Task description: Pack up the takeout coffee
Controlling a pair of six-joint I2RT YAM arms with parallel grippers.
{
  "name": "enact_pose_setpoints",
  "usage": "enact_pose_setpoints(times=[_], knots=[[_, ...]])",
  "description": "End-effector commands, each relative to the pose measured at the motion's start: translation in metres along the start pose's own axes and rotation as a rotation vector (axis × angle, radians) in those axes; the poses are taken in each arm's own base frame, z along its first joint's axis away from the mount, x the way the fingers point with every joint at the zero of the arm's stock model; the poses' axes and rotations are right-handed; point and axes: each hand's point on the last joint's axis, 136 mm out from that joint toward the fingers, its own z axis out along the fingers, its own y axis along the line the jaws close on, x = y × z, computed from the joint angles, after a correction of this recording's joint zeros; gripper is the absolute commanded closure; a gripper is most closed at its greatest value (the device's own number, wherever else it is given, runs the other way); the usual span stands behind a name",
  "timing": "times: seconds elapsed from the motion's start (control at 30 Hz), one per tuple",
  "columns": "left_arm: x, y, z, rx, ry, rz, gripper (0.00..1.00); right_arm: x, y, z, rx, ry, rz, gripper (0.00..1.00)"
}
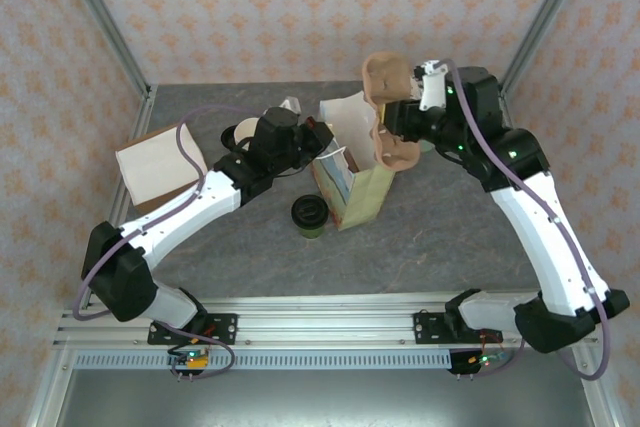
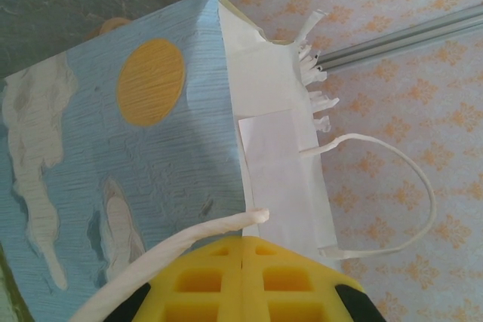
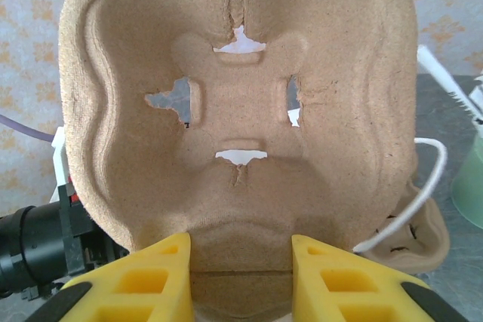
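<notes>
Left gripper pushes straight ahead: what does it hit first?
The bag, probably: its blue side sits just ahead of the left gripper, whose shut jaws pinch a handle.

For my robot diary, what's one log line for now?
left gripper: shut on white twisted-paper handle of blue paper bag | right gripper: shut on brown moulded-pulp cup tray | black-lidded green paper cup: standing beside bag

The paper bag [image 1: 352, 187] stands mid-table. The takeout coffee [image 1: 309, 215] stands on the table just beside the bag's left near corner. A pulp cup carrier [image 1: 383, 79] hangs over the bag's far right side. A box [image 1: 160, 167] lies well to the left.
</notes>
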Motion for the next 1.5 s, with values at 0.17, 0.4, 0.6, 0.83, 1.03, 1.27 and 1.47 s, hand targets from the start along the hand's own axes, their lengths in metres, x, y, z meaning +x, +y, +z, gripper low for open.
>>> enact_pose_setpoints(times=[0.17, 0.4, 0.6, 0.83, 1.03, 1.27, 1.47], knots=[[-0.005, 0.009, -0.017, -0.043, -0.048, 0.047, 0.95, -0.016, 0.017, 0.036, -0.033, 0.0, -0.024, 0.68], [-0.011, 0.012, -0.027, -0.072, -0.08, 0.097, 0.82, -0.013, 0.025, 0.059, -0.036, 0.041, -0.042, 0.68], [-0.013, 0.013, -0.03, -0.085, -0.085, 0.131, 0.72, -0.002, 0.019, 0.077, -0.003, 0.085, -0.05, 0.68], [-0.012, 0.02, -0.028, -0.111, -0.08, 0.148, 0.74, 0.009, 0.011, 0.09, 0.036, 0.126, -0.061, 0.68], [-0.011, 0.023, -0.027, -0.122, -0.076, 0.157, 0.76, 0.019, 0.007, 0.094, 0.055, 0.152, -0.067, 0.68], [-0.012, 0.025, -0.027, -0.127, -0.079, 0.158, 0.78, 0.031, 0.002, 0.096, 0.082, 0.179, -0.078, 0.68], [-0.013, 0.026, -0.026, -0.132, -0.082, 0.158, 0.79, 0.037, 0.0, 0.097, 0.088, 0.192, -0.077, 0.68]])
